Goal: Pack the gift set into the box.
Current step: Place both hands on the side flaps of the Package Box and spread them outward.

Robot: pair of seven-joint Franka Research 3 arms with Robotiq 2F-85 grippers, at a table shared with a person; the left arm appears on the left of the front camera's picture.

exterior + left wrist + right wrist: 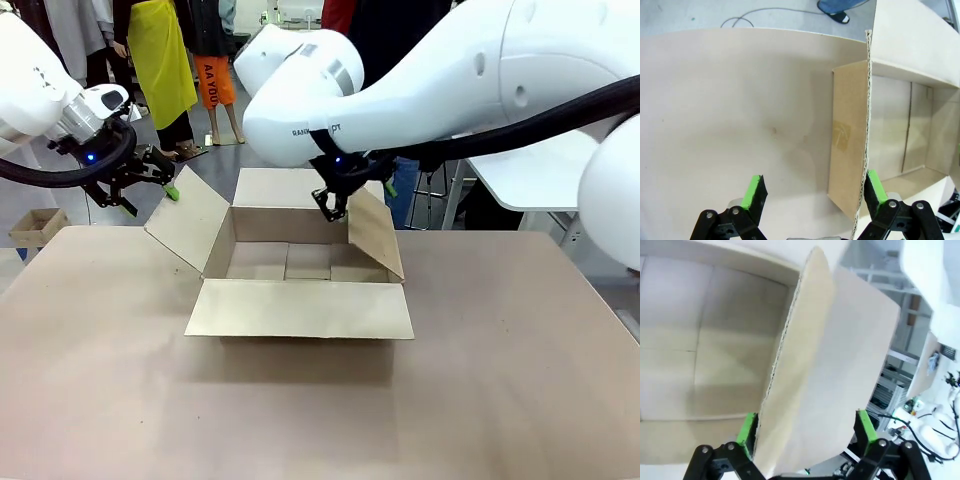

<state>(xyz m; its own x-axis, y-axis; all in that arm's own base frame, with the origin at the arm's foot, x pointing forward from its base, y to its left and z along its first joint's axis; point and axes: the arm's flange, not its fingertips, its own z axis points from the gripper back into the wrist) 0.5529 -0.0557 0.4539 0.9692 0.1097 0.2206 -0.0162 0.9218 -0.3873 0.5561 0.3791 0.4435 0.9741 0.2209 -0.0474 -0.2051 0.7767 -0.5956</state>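
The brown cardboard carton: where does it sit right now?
In the front view, the carton stands open at the middle of the table's far edge, below the right arm's gripper.

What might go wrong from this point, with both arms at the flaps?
The right hand stands open around the raised right flap; closing off-center might crease it or tug the box sideways.

The left hand is open at the other side flap, so an uneven push from either arm could skew the carton.

Wrist views close above, front view across table
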